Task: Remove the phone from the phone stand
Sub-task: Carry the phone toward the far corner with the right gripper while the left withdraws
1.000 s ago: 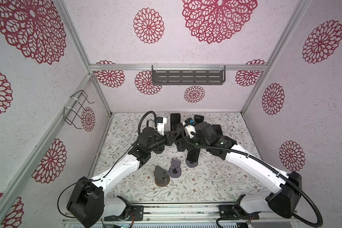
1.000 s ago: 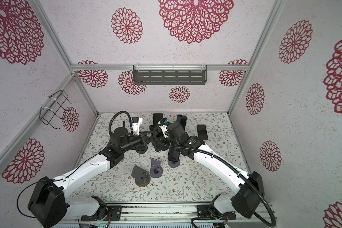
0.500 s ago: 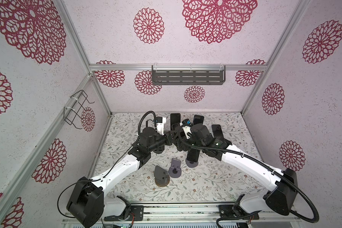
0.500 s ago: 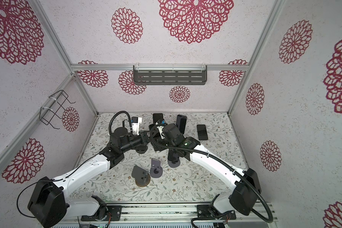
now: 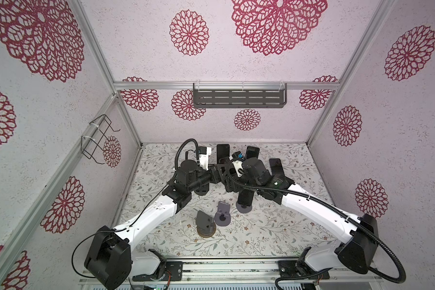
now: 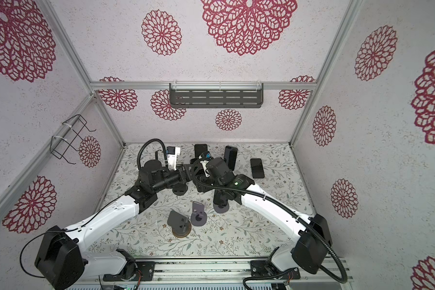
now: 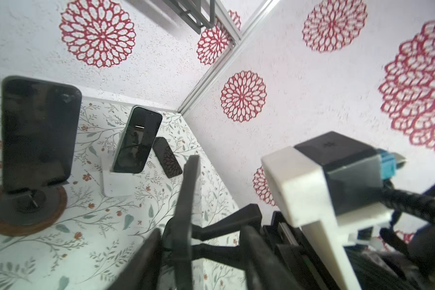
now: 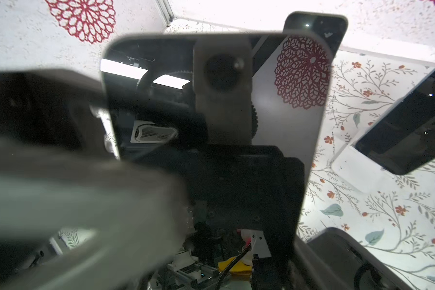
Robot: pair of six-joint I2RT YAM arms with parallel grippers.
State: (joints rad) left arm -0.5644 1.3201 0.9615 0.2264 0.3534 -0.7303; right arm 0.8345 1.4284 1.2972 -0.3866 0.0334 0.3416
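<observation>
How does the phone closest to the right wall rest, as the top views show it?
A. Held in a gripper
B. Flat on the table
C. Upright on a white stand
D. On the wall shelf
B: in a top view the phone lies flat on the floral table, with no stand under it.
</observation>
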